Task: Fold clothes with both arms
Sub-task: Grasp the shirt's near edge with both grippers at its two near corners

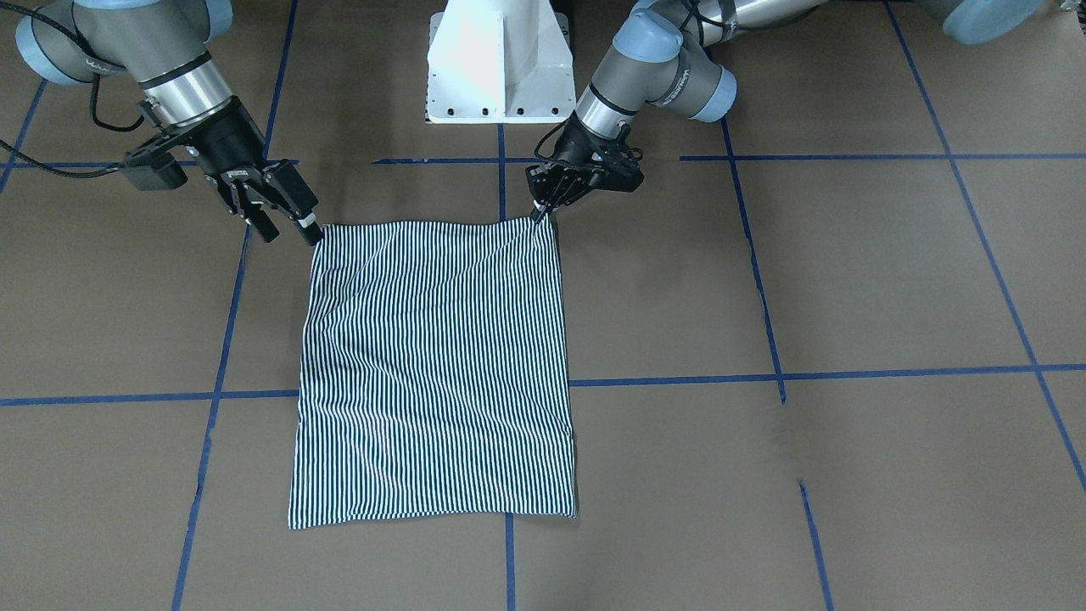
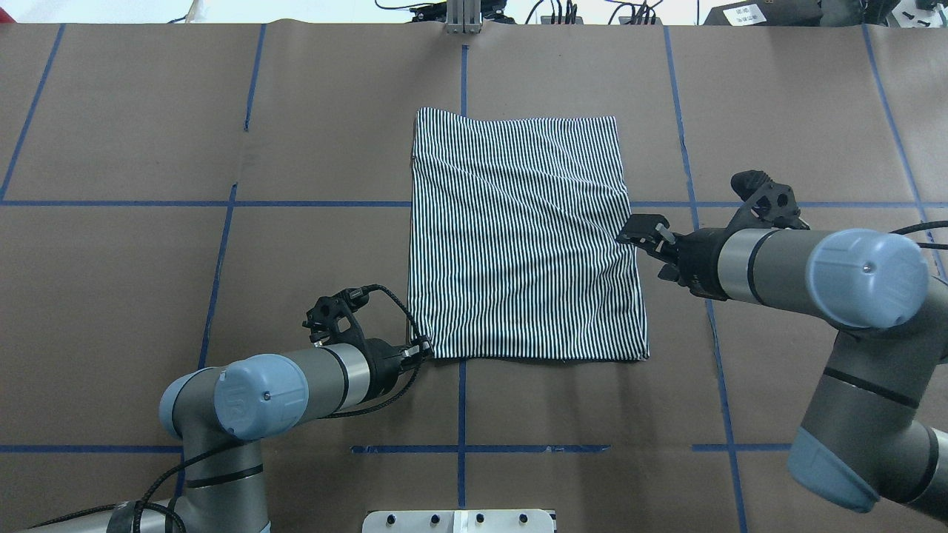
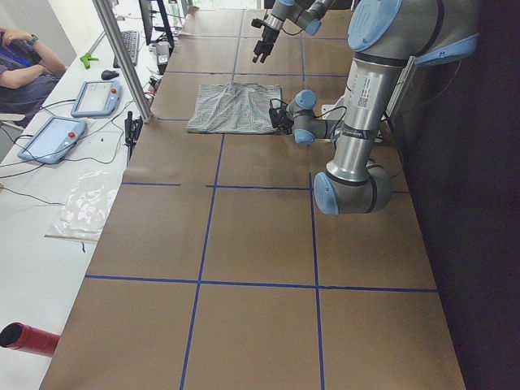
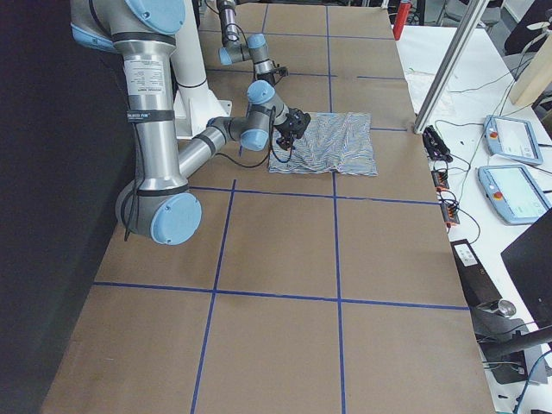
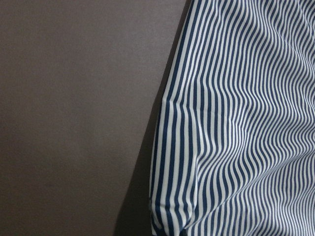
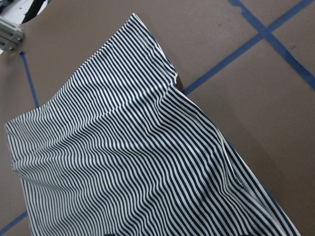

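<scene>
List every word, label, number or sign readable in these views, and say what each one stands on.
None can be read with certainty.
Dark lettering on the silver-grey left arm: too blurred to read.
Pale sticker on the same arm's upright tube, left side view: too small.
Pale sticker on the silver-grey right arm: too small.
Navy-and-white striped shirt: no print or logo shows.

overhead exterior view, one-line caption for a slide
Left gripper at a corner of the folded striped shirt; right gripper open alongside.
</scene>
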Controlling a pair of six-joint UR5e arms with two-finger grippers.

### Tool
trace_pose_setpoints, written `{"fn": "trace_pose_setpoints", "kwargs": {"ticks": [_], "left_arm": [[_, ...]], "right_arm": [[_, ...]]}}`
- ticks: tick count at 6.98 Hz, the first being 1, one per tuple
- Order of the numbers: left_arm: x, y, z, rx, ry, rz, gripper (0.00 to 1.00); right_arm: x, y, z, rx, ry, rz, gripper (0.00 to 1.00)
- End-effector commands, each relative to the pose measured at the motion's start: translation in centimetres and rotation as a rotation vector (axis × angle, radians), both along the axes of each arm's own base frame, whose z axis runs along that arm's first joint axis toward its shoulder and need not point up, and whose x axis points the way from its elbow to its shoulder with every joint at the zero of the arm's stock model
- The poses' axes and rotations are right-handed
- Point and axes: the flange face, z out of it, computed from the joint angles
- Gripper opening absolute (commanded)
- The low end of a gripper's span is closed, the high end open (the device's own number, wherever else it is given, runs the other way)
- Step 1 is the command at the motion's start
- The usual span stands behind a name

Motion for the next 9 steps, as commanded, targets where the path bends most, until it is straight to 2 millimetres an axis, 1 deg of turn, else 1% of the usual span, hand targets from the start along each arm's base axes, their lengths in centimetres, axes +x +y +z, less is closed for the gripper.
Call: {"fn": "trace_pose_setpoints", "kwargs": {"ticks": [1, 2, 3, 4, 5, 6, 9], "left_arm": [[-0.6, 0.1, -1.1, 0.005, 0.024, -0.002, 0.00], [-0.7, 0.2, -1.4, 0.006, 0.030, -0.001, 0.00], [-0.7, 0.2, -1.4, 0.002, 0.031, -0.002, 0.00], [-0.7, 0.3, -1.3, 0.002, 0.030, 0.000, 0.00], [-0.7, 0.3, -1.4, 0.002, 0.032, 0.001, 0.00], [-0.7, 0.3, -1.4, 0.000, 0.034, 0.002, 0.00], [-0.8, 0.3, -1.6, 0.004, 0.041, 0.003, 0.00]], "right_arm": [[-6.8, 2.3, -4.1, -0.109, 0.116, 0.003, 0.86], [-9.9, 3.7, -4.8, -0.143, 0.181, -0.011, 0.81], [-12.3, 3.6, -2.8, -0.163, 0.238, -0.022, 0.79], [-13.2, 3.5, -2.4, -0.165, 0.254, -0.035, 0.79], [-14.1, 4.3, -2.5, -0.164, 0.258, -0.055, 0.79], [-14.7, 4.3, -1.4, -0.173, 0.292, -0.053, 0.79], [-15.1, 4.1, -0.4, -0.176, 0.333, -0.057, 0.79]]}}
